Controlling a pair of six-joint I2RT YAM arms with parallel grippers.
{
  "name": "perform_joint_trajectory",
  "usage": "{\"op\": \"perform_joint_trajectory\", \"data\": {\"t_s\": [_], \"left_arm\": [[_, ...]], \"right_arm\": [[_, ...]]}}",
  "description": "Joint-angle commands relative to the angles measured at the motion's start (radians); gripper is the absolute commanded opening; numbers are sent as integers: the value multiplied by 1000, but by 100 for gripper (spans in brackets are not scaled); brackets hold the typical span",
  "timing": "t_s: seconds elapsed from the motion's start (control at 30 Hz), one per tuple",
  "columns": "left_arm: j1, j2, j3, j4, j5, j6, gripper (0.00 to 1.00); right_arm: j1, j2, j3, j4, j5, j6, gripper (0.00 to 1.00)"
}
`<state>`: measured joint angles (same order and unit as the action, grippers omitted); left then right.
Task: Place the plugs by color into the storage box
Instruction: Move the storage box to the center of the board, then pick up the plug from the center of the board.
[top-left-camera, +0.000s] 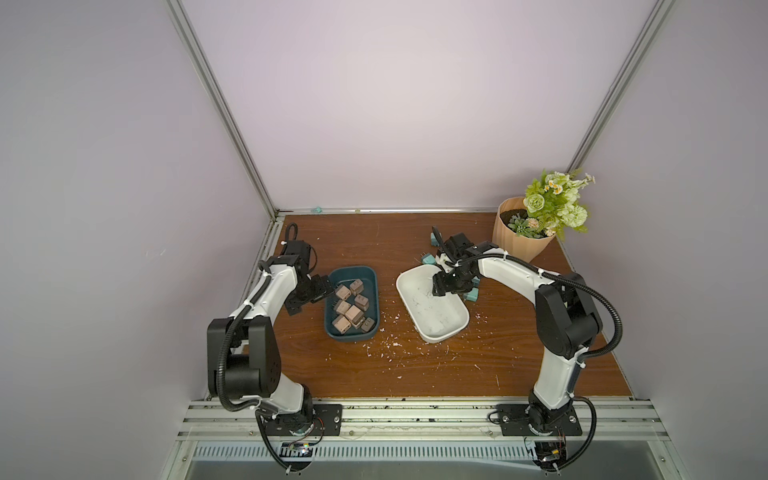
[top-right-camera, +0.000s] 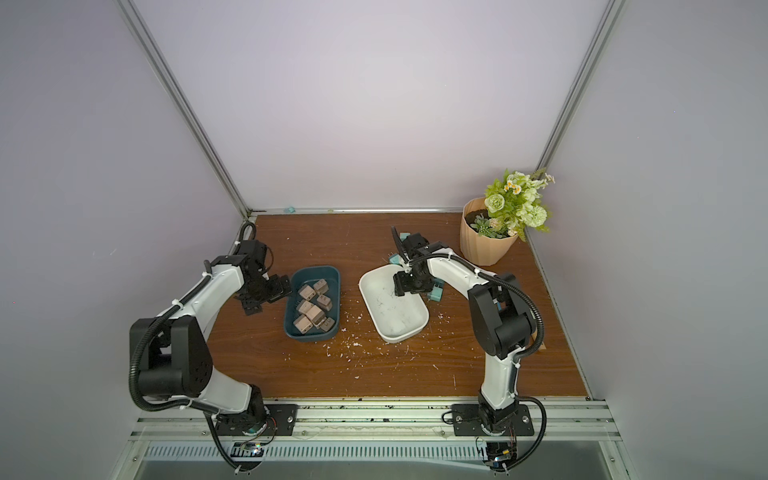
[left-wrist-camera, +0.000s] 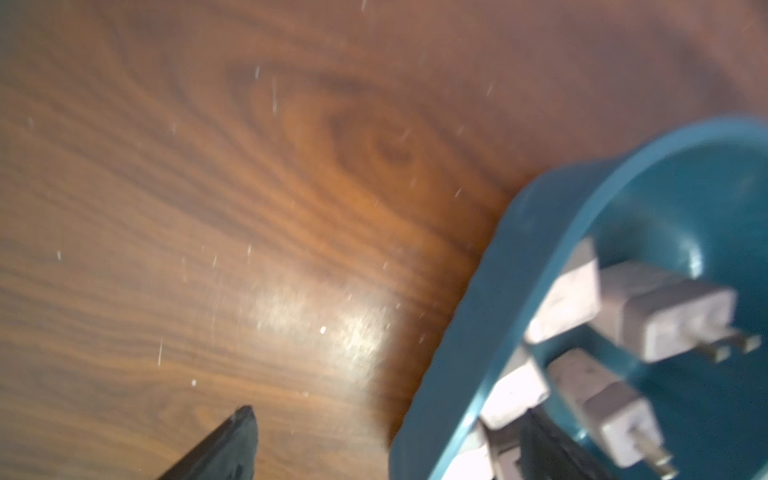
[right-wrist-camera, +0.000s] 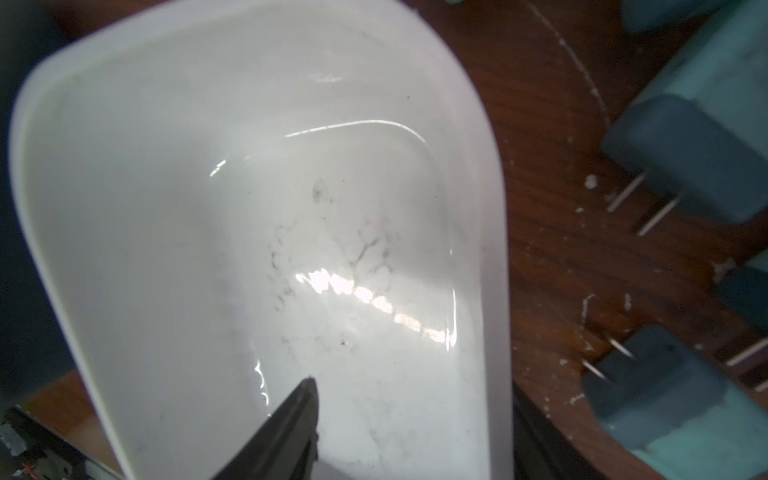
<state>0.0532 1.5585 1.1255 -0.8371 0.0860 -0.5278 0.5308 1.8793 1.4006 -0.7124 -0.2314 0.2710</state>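
- Brown wood-grain bench, scuffed, walled on three sides by pale panels.
- Left arm and right arm, white with black joints, both reach in from the near rail and bend toward the middle.
- Flower pot, tan and ribbed with green blooms, stands in the far right corner, well apart from the left arm.
- White tub lies right of centre, turned at a slant; its smudged floor shows in the right wrist view.
- Dark teal tub lies left of centre, apart from the white tub.
- Left claw is released, jaws spread wide at the dark teal tub's left rim: one finger outside over the bench, one above the tub's inside. It grasps nothing.
- Right claw sits low at the white tub's far right rim, jaws apart, one finger inside the tub and one outside. No plug is between them.
- Pinkish-tan plugs are heaped inside the dark teal tub, prongs pointing various ways.
- Turquoise plugs lie on the bench just beside the white tub's far and right sides, partly hidden under the right arm in both top views.
- White scraps are scattered on the bench, mostly near and between the tubs.
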Motion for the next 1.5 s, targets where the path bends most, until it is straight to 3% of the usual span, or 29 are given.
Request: {"op": "perform_joint_trajectory", "data": {"t_s": [0.0,0.2,0.43,0.67,0.77,0.93,1.1,1.23,1.47], "left_arm": [[14,57,19,-45,-60,4,99],[14,105,-6,-40,-103,36,99],[56,132,-18,-46,-187,91,99],[149,115,-5,-56,-243,144,98],[150,112,27,-53,-178,156,98],[149,65,58,-14,-46,119,99],[144,42,75,3,47,74,99],[104,16,65,36,95,35,100],[30,-8,51,40,114,-10,100]], "right_arm": [[73,-40,21,46,-60,104,69],[129,-39,3,95,-81,205,70],[187,4,62,56,-141,199,71],[206,-1,132,-68,-53,151,81],[171,-16,175,-144,31,126,86],[24,-44,218,-216,102,101,89],[-79,-16,226,-306,187,-38,90],[-87,-46,120,-288,246,-78,90],[-104,-82,-48,-189,215,-77,90]]}}
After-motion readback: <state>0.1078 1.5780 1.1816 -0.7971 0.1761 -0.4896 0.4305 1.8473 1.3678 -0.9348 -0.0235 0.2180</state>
